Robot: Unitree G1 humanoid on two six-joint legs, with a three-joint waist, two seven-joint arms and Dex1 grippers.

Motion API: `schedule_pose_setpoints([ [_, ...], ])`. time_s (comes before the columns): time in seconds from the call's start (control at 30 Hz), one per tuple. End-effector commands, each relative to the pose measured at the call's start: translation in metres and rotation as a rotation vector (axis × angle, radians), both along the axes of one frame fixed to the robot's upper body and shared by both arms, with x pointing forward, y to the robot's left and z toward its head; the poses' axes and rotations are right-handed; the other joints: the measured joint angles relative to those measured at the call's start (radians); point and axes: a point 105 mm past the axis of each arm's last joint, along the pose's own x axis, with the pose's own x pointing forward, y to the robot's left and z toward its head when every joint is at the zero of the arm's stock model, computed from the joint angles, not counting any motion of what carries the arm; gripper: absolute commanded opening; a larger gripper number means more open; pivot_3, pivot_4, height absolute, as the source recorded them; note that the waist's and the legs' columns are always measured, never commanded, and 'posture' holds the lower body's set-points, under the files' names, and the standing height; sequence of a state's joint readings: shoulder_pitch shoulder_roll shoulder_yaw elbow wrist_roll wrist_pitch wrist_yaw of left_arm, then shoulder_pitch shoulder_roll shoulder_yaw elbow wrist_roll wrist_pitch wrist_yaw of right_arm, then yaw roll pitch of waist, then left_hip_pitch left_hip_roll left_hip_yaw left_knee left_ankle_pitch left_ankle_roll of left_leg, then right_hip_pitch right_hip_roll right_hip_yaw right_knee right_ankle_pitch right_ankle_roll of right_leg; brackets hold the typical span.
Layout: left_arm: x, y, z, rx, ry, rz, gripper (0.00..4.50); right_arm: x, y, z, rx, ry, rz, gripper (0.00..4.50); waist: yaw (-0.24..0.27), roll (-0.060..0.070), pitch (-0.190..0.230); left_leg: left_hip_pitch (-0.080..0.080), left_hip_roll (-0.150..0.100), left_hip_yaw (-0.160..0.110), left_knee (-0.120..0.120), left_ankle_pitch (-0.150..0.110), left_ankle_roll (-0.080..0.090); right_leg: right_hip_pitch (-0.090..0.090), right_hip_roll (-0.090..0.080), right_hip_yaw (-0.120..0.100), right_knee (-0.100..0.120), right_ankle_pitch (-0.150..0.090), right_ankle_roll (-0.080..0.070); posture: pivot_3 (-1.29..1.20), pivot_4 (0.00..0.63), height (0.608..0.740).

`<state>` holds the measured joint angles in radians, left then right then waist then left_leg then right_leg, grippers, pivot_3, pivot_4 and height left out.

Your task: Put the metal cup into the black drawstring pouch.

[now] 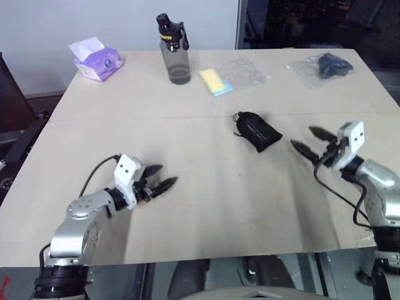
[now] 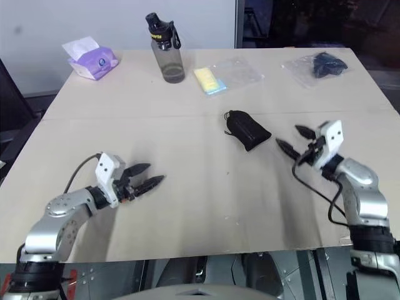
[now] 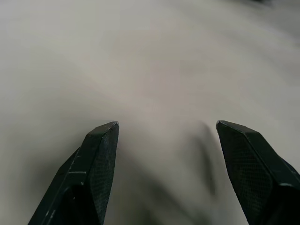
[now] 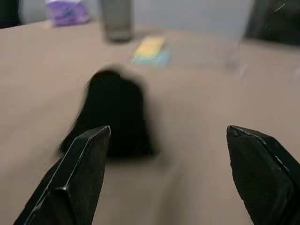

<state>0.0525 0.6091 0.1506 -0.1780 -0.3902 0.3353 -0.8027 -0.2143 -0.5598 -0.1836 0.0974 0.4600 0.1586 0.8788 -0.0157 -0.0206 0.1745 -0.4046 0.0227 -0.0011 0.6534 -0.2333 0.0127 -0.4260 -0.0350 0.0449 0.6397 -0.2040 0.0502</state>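
Apparently the cup is sitting inside the bulging black pouch [image 1: 257, 131], lying mid-table; no cup is showing. Right gripper [image 1: 308, 142], just beside the pouch, and left gripper [image 1: 160, 177], well apart, are gaping empty. Next: checking the pouch.

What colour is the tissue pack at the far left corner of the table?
Purple, with a white tissue sticking out of the tissue pack; the left eye view shows it best.

The two head views look forward and down over the desk [image 1: 206, 212] from slightly offset positions and share the whole desktop. The left wrist view looks closely along its tool [image 3: 166, 154] at bare desk surface. The right wrist view looks low across the desk, sharing the black drawstring pouch [image 4: 115, 112] and grey water bottle [image 4: 117, 18] with the head views.
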Motion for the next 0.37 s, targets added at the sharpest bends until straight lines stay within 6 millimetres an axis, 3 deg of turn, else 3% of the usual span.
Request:
schedule_pose_setpoints([
  [0.03,-0.012,-0.010,-0.005,0.004,-0.040,-0.015,3.42,-0.026,-0.016,-0.030,-0.126,0.021,0.110,4.00,0.000,0.000,0.000,0.010,0.000,0.000,-0.001,0.000,0.000,0.011,0.000,-0.001,-0.002,-0.001,0.000,0.00,0.150,0.740],
  [0.1,-0.017,-0.016,-0.004,0.002,-0.066,-0.022,3.42,-0.036,-0.022,-0.045,-0.163,0.061,0.154,4.00,0.000,0.000,-0.001,0.012,0.000,0.000,-0.001,0.000,0.000,0.013,0.000,-0.001,-0.003,-0.003,0.003,0.00,0.150,0.740],
  [0.17,-0.019,-0.021,0.002,-0.003,-0.113,-0.022,3.42,-0.042,-0.027,-0.047,-0.089,0.074,0.178,4.00,-0.003,0.000,-0.001,0.013,0.001,0.001,-0.001,0.000,0.000,0.013,0.000,0.000,-0.004,-0.003,0.003,0.00,0.150,0.740],
  [0.37,-0.021,-0.022,0.011,-0.005,-0.164,-0.009,3.42,-0.052,-0.033,-0.058,-0.103,0.056,0.222,4.00,-0.003,-0.001,-0.002,0.014,0.001,0.003,-0.001,0.000,0.000,0.013,0.001,0.002,-0.003,-0.003,0.004,0.00,0.150,0.740],
])
